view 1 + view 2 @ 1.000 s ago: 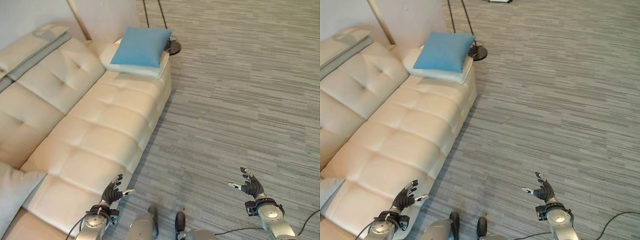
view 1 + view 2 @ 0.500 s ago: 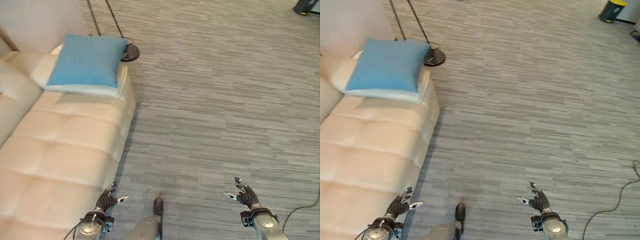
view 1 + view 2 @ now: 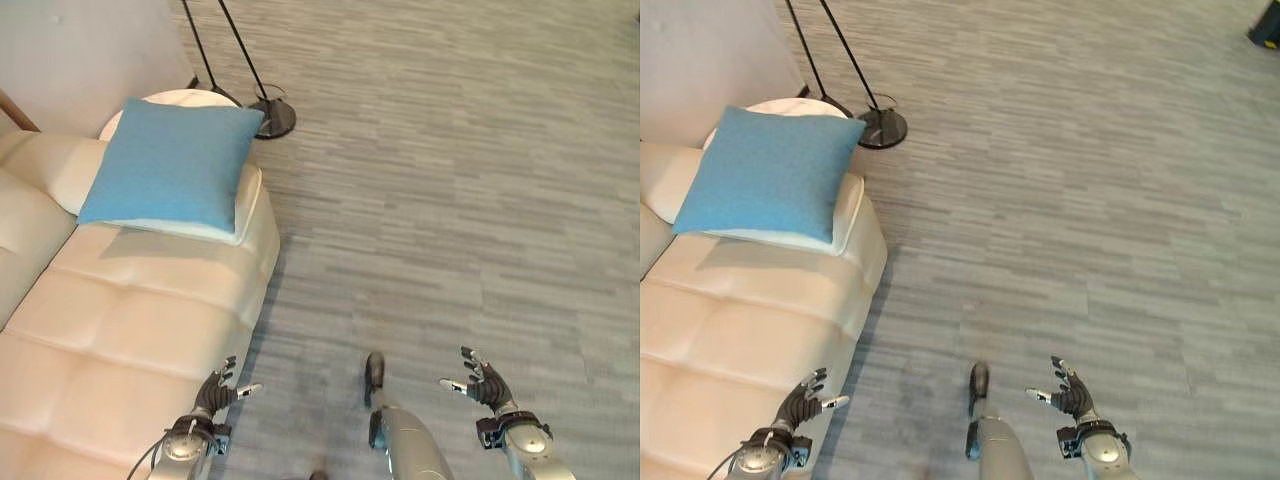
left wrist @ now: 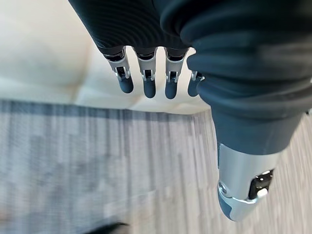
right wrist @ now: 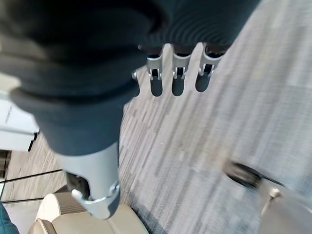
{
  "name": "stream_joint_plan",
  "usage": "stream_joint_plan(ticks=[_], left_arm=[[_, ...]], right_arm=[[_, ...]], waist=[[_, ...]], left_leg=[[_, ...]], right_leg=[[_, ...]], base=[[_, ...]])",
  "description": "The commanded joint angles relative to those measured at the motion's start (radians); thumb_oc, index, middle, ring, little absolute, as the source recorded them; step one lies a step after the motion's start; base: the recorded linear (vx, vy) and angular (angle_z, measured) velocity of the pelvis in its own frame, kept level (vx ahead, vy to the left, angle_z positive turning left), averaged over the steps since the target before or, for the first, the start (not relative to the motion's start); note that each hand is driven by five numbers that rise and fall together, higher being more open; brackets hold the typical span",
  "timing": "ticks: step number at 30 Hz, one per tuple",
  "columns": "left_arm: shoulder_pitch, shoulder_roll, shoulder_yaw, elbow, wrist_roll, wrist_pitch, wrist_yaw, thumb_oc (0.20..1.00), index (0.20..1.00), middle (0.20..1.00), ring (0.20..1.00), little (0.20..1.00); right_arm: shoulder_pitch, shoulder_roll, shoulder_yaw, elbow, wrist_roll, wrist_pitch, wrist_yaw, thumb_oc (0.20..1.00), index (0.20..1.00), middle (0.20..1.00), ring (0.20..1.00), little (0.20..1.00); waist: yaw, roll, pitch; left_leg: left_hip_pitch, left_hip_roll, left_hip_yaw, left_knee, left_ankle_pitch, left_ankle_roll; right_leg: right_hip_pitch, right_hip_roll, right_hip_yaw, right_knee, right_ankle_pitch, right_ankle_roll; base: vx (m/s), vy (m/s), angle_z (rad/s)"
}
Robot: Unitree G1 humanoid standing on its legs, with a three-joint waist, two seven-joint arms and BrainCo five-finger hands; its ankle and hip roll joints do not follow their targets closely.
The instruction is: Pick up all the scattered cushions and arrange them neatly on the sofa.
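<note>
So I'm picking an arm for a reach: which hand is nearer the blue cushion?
Left. The left hand hangs at the sofa's front edge, below the blue cushion. The right hand is out over the floor, well away from the sofa.

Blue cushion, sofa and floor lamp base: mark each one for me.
blue cushion (image 3: 170,165), left eye view, middle of its top face.
sofa (image 3: 130,340), left eye view, bare seat panel.
floor lamp base (image 3: 883,128), right eye view, dark round foot.
</note>
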Motion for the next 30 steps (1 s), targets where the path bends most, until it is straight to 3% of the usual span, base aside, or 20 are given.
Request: stream_joint_plan(ticks=[1, 5, 7, 9, 10, 13, 14, 15, 18, 19, 20, 21, 25, 26, 27, 28, 30], left_arm=[[-0.027, 0.023, -0.007, -0.082, 0.003, -0.048, 0.005, 1.0, 1.0, 1.0, 1.0, 1.0], [-0.036, 0.008, -0.013, -0.072, -0.009, -0.051, 0.005, 1.0, 1.0, 1.0, 1.0, 1.0], [-0.04, 0.006, -0.018, -0.071, -0.008, -0.049, 0.004, 1.0, 1.0, 1.0, 1.0, 1.0], [-0.048, 0.007, -0.023, -0.064, -0.003, -0.048, 0.008, 1.0, 1.0, 1.0, 1.0, 1.0], [-0.053, 0.007, -0.026, -0.068, -0.004, -0.047, 0.011, 1.0, 1.0, 1.0, 1.0, 1.0], [-0.056, 0.01, -0.023, -0.071, 0.0, -0.045, 0.021, 1.0, 1.0, 1.0, 1.0, 1.0], [-0.049, 0.008, -0.015, -0.069, 0.001, -0.043, 0.027, 1.0, 1.0, 1.0, 1.0, 1.0], [-0.048, 0.008, -0.015, -0.069, 0.001, -0.043, 0.027, 1.0, 1.0, 1.0, 1.0, 1.0], [-0.01, 0.017, 0.021, -0.077, -0.005, -0.039, 0.03, 1.0, 1.0, 1.0, 1.0, 1.0], [-0.001, 0.023, 0.026, -0.079, -0.003, -0.035, 0.027, 1.0, 1.0, 1.0, 1.0, 1.0], [0.009, 0.03, 0.04, -0.072, -0.001, -0.031, 0.023, 1.0, 1.0, 1.0, 1.0, 1.0], [0.01, 0.032, 0.04, -0.072, -0.001, -0.031, 0.023, 1.0, 1.0, 1.0, 1.0, 1.0], [0.013, 0.066, 0.067, -0.074, 0.001, -0.029, 0.031, 1.0, 1.0, 1.0, 1.0, 1.0], [0.009, 0.069, 0.07, -0.075, 0.001, -0.026, 0.034, 1.0, 1.0, 1.0, 1.0, 1.0], [0.009, 0.068, 0.075, -0.083, -0.006, -0.028, 0.042, 1.0, 1.0, 1.0, 1.0, 1.0], [0.011, 0.064, 0.085, -0.075, -0.017, -0.032, 0.054, 1.0, 1.0, 1.0, 1.0, 1.0], [0.012, 0.056, 0.088, -0.069, -0.031, -0.034, 0.06, 1.0, 1.0, 1.0, 1.0, 1.0]], right_arm=[[-0.076, -0.072, -0.044, -0.06, 0.042, -0.043, -0.02, 1.0, 1.0, 1.0, 1.0, 1.0], [-0.081, -0.079, -0.053, -0.056, 0.054, -0.047, -0.022, 1.0, 1.0, 1.0, 1.0, 1.0], [-0.08, -0.08, -0.061, -0.046, 0.059, -0.047, -0.031, 1.0, 1.0, 1.0, 1.0, 1.0], [-0.073, -0.081, -0.068, -0.035, 0.057, -0.049, -0.045, 1.0, 1.0, 1.0, 1.0, 1.0], [-0.072, -0.081, -0.07, -0.033, 0.052, -0.047, -0.056, 1.0, 1.0, 1.0, 1.0, 1.0], [-0.067, -0.076, -0.072, -0.031, 0.041, -0.043, -0.066, 1.0, 1.0, 1.0, 1.0, 1.0], [-0.055, -0.072, -0.075, -0.032, 0.025, -0.034, -0.064, 1.0, 1.0, 1.0, 1.0, 1.0], [-0.054, -0.071, -0.075, -0.032, 0.024, -0.034, -0.064, 1.0, 1.0, 1.0, 1.0, 1.0], [-0.035, -0.063, -0.08, -0.041, -0.005, -0.015, -0.051, 1.0, 1.0, 1.0, 1.0, 1.0], [-0.028, -0.059, -0.084, -0.048, -0.011, -0.011, -0.048, 1.0, 1.0, 1.0, 1.0, 1.0], [-0.021, -0.052, -0.089, -0.049, -0.02, -0.005, -0.041, 1.0, 1.0, 1.0, 1.0, 1.0], [-0.021, -0.051, -0.089, -0.049, -0.02, -0.004, -0.041, 1.0, 1.0, 1.0, 1.0, 1.0], [-0.034, -0.032, -0.076, -0.066, -0.031, -0.013, -0.04, 1.0, 1.0, 1.0, 1.0, 1.0], [-0.039, -0.027, -0.076, -0.072, -0.032, -0.011, -0.04, 1.0, 1.0, 1.0, 1.0, 1.0], [-0.046, -0.025, -0.066, -0.073, -0.035, -0.016, -0.042, 1.0, 1.0, 1.0, 1.0, 1.0], [-0.056, -0.021, -0.061, -0.073, -0.038, -0.015, -0.044, 1.0, 1.0, 1.0, 1.0, 1.0], [-0.062, -0.022, -0.058, -0.072, -0.034, -0.014, -0.046, 1.0, 1.0, 1.0, 1.0, 1.0]], waist=[[0.003, 0.044, 0.02], [0.03, 0.041, 0.017], [0.04, 0.045, 0.018], [0.055, 0.067, 0.02], [0.063, 0.065, 0.027], [0.062, 0.068, 0.02], [0.061, 0.069, 0.0], [0.06, 0.066, 0.0], [0.078, 0.062, -0.036], [0.081, 0.056, -0.042], [0.094, 0.033, -0.058], [0.093, 0.032, -0.059], [0.112, -0.008, -0.056], [0.115, -0.006, -0.049], [0.116, 0.003, -0.037], [0.107, 0.023, -0.02], [0.098, 0.033, -0.007]], left_leg=[[-0.098, 0.156, 0.064, 0.026, 0.178, -0.029], [-0.206, 0.1, 0.079, -0.061, 0.097, 0.001], [-0.27, 0.104, 0.124, -0.127, 0.122, -0.004], [-0.328, 0.137, 0.185, -0.24, 0.246, -0.033], [-0.338, 0.145, 0.213, -0.289, 0.269, -0.04], [-0.351, 0.177, 0.296, -0.372, 0.304, -0.046], [-0.341, 0.198, 0.355, -0.407, 0.317, -0.054], [-0.336, 0.193, 0.355, -0.41, 0.315, -0.055], [-0.353, 0.24, 0.429, -0.358, 0.353, -0.057], [-0.355, 0.239, 0.425, -0.331, 0.357, -0.053], [-0.373, 0.222, 0.412, -0.262, 0.331, -0.039], [-0.376, 0.221, 0.412, -0.258, 0.327, -0.038], [-0.322, 0.145, 0.371, -0.241, 0.227, 0.029], [-0.307, 0.133, 0.359, -0.239, 0.208, 0.045], [-0.275, 0.12, 0.338, -0.243, 0.189, 0.059], [-0.216, 0.109, 0.291, -0.266, 0.174, 0.068], [-0.185, 0.106, 0.264, -0.28, 0.17, 0.067]], right_leg=[[0.111, 0.017, -0.022, -0.007, -0.111, 0.118], [0.181, 0.009, -0.02, -0.014, -0.166, 0.118], [0.216, 0.007, -0.033, -0.025, -0.184, 0.119], [0.267, 0.03, -0.059, -0.042, -0.211, 0.117], [0.298, 0.029, -0.066, -0.048, -0.226, 0.115], [0.337, 0.028, -0.091, -0.048, -0.251, 0.123], [0.385, 0.019, -0.105, -0.043, -0.28, 0.138], [0.389, 0.015, -0.105, -0.043, -0.284, 0.14], [0.485, -0.011, -0.121, -0.046, -0.313, 0.153], [0.502, -0.022, -0.128, -0.044, -0.316, 0.158], [0.517, -0.063, -0.139, -0.018, -0.3, 0.17], [0.516, -0.064, -0.14, -0.017, -0.301, 0.171], [0.434, -0.161, -0.126, 0.222, -0.103, 0.21], [0.408, -0.173, -0.118, 0.271, -0.086, 0.208], [0.351, -0.172, -0.104, 0.331, -0.076, 0.194], [0.26, -0.127, -0.078, 0.358, -0.131, 0.167], [0.213, -0.107, -0.079, 0.337, -0.162, 0.158]], base=[[0.34, -0.171, 0.33], [0.3, -0.074, -0.07], [0.25, -0.008, 0.01], [0.27, 0.027, 0.08], [0.36, 0.047, -0.02], [0.32, 0.088, 0.02], [0.27, 0.095, 0.01], [0.47, 0.158, 0.05], [0.45, 0.223, 0.23], [0.7, 0.378, 0.28], [0.4, 0.225, 0.2], [0.43, 0.298, 0.15], [0.26, 0.281, 0.45], [0.24, 0.264, 0.61], [0.32, 0.227, 0.92], [0.27, 0.158, 0.54], [0.22, 0.051, 0.91]])
